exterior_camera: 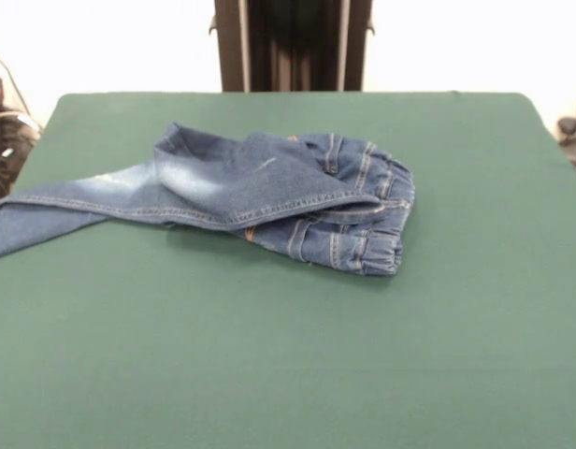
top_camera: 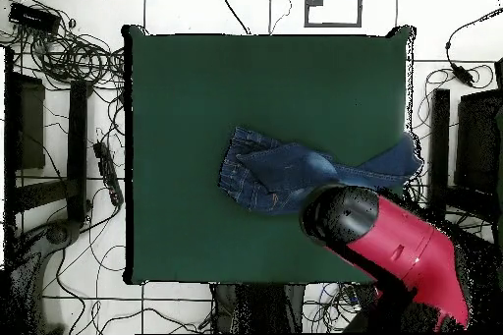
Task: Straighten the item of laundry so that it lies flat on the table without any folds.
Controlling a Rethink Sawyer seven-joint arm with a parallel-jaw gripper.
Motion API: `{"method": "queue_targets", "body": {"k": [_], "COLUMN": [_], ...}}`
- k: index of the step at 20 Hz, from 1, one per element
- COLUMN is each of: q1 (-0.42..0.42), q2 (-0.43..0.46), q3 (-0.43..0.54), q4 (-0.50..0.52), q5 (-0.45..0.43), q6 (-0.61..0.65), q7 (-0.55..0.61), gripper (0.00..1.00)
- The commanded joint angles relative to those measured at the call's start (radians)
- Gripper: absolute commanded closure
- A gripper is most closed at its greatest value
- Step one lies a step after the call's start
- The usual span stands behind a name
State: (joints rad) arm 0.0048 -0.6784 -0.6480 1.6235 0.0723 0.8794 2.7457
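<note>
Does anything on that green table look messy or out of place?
Yes, the jeans. They lie crumpled on the table, with one leg folded over the waistband and the other trailing to the table's edge at the left of the front view. The robot arm is above the table's edge in the overhead view.

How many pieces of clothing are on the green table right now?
1: a small pair of blue denim jeans, crumpled and folded over itself, lying right of the middle of the dark green felt-topped table in the overhead view, one leg reaching the table's edge. Nothing else shows, though the red arm covers part.
</note>
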Motion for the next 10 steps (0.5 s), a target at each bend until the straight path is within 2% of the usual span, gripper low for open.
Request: {"method": "queue_targets", "body": {"k": [1, 5, 10], "q1": [-0.07, -0.066, -0.047], "q2": [-0.077, -0.058, 0.05], "q3": [0.246, 0.287, 0.346], "q4": [0.215, 0.198, 0.16], "q5": [-0.062, -0.042, -0.001], "q6": [-0.226, -0.268, -0.408], "q7": [-0.237, -0.131, 0.021], "gripper": [1.0, 1.0, 1.0]}}
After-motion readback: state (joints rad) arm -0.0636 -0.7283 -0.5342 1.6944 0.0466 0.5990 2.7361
